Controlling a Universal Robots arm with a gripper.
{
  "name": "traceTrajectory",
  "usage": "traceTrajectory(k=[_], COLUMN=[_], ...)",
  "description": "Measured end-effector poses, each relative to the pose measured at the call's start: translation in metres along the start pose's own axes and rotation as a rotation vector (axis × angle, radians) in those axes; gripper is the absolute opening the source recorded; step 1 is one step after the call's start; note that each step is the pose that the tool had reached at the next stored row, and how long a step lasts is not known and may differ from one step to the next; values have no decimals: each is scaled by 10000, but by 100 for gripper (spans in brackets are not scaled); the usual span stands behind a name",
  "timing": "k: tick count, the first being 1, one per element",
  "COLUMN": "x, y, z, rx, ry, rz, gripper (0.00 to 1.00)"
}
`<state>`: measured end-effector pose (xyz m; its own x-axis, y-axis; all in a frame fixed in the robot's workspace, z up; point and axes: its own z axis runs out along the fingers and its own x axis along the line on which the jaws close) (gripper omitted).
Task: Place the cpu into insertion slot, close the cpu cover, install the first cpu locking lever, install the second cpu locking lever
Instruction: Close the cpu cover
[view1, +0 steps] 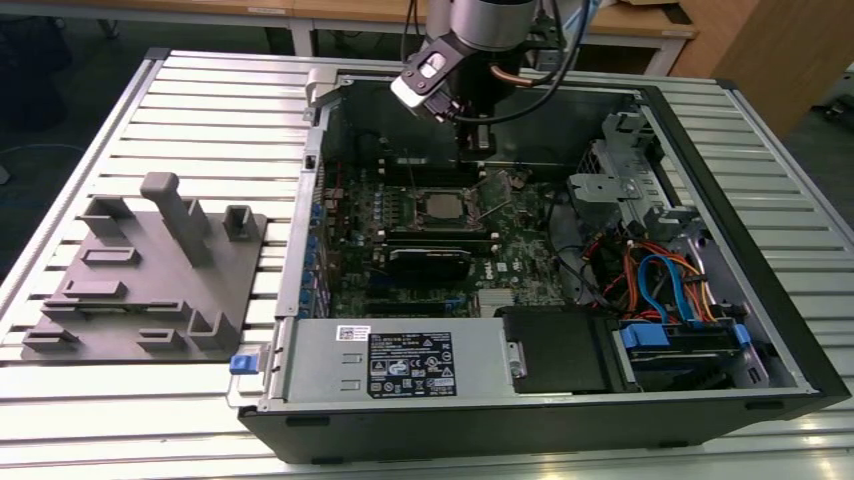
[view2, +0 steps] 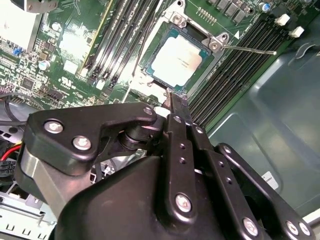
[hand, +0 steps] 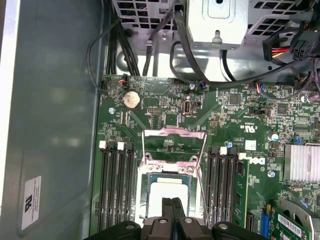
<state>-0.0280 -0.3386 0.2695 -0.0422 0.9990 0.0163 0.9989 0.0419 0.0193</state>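
The cpu (hand: 167, 192) (view2: 177, 59) (view1: 441, 205) lies flat in the insertion slot (hand: 170, 170), its silver top facing up. The cpu cover (hand: 175, 134) is swung open and stands back from the slot, with the green board visible through its window. Two thin lever rods (hand: 202, 182) (view2: 250, 49) stick out loose beside the socket. My gripper (hand: 172, 202) (view2: 172, 97) (view1: 470, 150) hovers well above the socket, toward the side of the open cover. Its black fingers are pressed together with nothing between them.
The motherboard sits deep inside an open computer case (view1: 747, 250). Long black memory slots (hand: 115, 190) flank the socket on both sides. Cables and a drive cage (hand: 215, 20) crowd one end. A grey parts fixture (view1: 147, 270) rests on the table at the exterior view's left.
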Motion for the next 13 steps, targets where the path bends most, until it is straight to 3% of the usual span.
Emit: traceTrajectory(k=[13], x=[-3], y=[64], z=[1], rx=[0], ry=[0], rz=[0], gripper=[10])
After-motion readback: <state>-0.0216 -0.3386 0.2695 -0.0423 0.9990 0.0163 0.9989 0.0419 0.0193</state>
